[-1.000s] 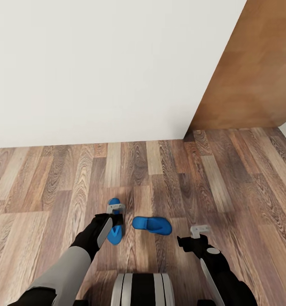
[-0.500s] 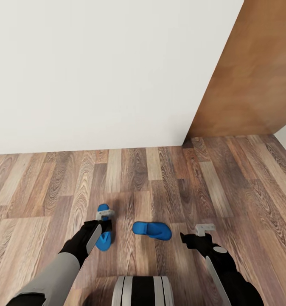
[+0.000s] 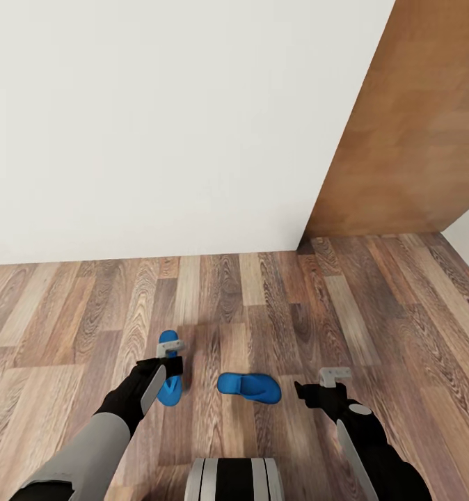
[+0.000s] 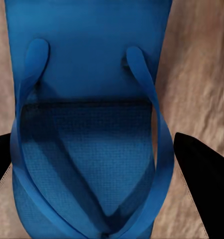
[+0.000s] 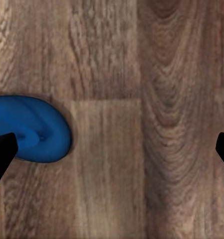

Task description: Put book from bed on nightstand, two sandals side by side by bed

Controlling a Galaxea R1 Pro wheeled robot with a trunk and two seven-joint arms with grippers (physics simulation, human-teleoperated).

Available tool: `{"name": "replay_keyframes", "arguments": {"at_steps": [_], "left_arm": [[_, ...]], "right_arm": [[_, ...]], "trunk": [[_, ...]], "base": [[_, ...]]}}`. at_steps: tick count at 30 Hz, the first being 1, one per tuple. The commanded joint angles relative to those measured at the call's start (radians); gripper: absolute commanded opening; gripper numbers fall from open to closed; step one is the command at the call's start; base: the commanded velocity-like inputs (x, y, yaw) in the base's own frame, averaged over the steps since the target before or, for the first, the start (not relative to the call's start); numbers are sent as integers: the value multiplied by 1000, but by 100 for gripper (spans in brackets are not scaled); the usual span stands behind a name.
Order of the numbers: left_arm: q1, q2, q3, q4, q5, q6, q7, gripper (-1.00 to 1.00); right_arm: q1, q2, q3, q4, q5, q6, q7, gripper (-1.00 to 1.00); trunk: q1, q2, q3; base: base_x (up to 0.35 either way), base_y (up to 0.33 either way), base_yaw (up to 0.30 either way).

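Left wrist view, bright blue sandal, looped straps

You face a plain white wall at 12 o'clock. A brown wooden panel stands at 2 o'clock, meeting the wall. Wood-plank floor extends beneath both.

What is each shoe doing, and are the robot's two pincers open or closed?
Left sandal: held up off the wood floor, straps up, pointing toward the robot, between the left pincer's fingers.
Right sandal: flat on the floor, turned sideways, apart from the other one, not held.
Left pincer: closed on the left sandal.
Right pincer: open, holding nothing, beside the right sandal.
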Motion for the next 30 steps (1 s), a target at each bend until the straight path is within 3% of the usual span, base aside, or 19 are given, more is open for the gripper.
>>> {"name": "replay_keyframes", "arguments": {"at_steps": [1,6,8,15,18,30], "left_arm": [[0,-1,0,-2,11,4,7,-100],[0,-1,0,-16,12,5,7,-100],[4,0,-1,-47,12,7,6,-100],[8,7,0,-56,11,7,7,-100],[8,8,0,-56,14,6,8,-100],[8,4,-1,-63,15,9,10,-100]], "right_arm": [[0,-1,1,-1,-7,5,-1,100],[0,-1,8,4,-7,4,-2,100],[0,-1,48,8,-4,3,-4,100],[0,-1,71,8,-1,4,-4,100],[0,-1,100,9,-1,4,-3,100],[0,-2,110,9,2,3,-14,100]], "trunk": [[-1,0,3],[-3,1,23],[-4,2,30],[-7,3,57],[-8,4,69],[-8,4,69]], "base": [[0,0,0],[0,0,0],[0,0,0],[0,0,0],[0,0,0],[0,0,0]]}}
